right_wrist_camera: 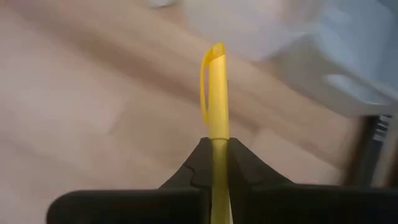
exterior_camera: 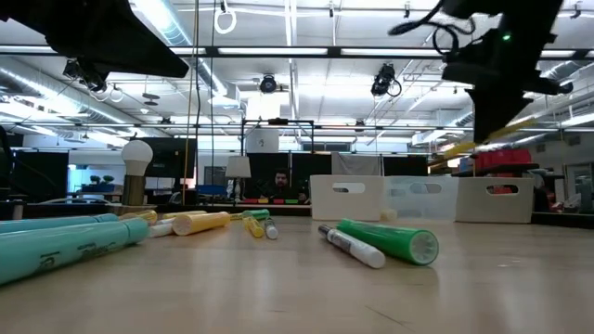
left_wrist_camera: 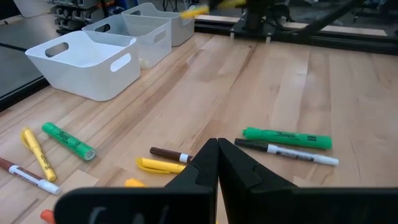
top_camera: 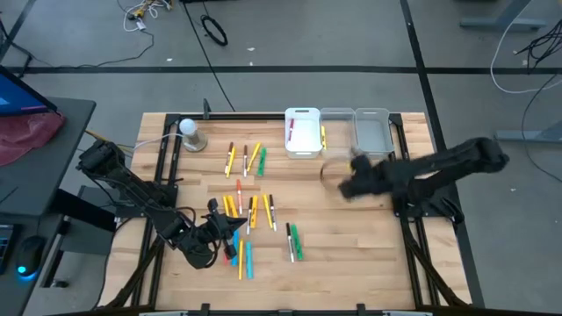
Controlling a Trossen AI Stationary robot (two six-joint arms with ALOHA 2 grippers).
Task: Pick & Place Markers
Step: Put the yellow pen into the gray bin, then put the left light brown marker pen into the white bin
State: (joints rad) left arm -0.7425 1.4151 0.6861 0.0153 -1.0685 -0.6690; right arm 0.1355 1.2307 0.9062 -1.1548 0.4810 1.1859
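R gripper (right_wrist_camera: 214, 158) is clamping a yellow marker (right_wrist_camera: 214, 93) between its fingers, barrel sticking out fwd, and is hanging above the table near the row of bins — just in front of the clear middle bin (top_camera: 337, 125), by the look of the high view. Can't tell exactly which bin it's heading for.

L gripper (left_wrist_camera: 217, 168) is sitting well above the near-left part of the wooden table (top_camera: 351, 254), fingers pressed together w/ nothing between them, above the loose markers (top_camera: 250, 211).

Progress, judging from what's lying about: early-ish. The white bin (top_camera: 303, 133) is holding at least a red-tipped marker and the clear middle bin a yellow one; contents of the far right bin (top_camera: 372, 127) aren't readable. Most markers are lying scattered across the middle and near-left of the table — yellows, oranges, greens, cyans, some white-barrelled. So one in hand, a couple binned, approx. 18 left to shift.
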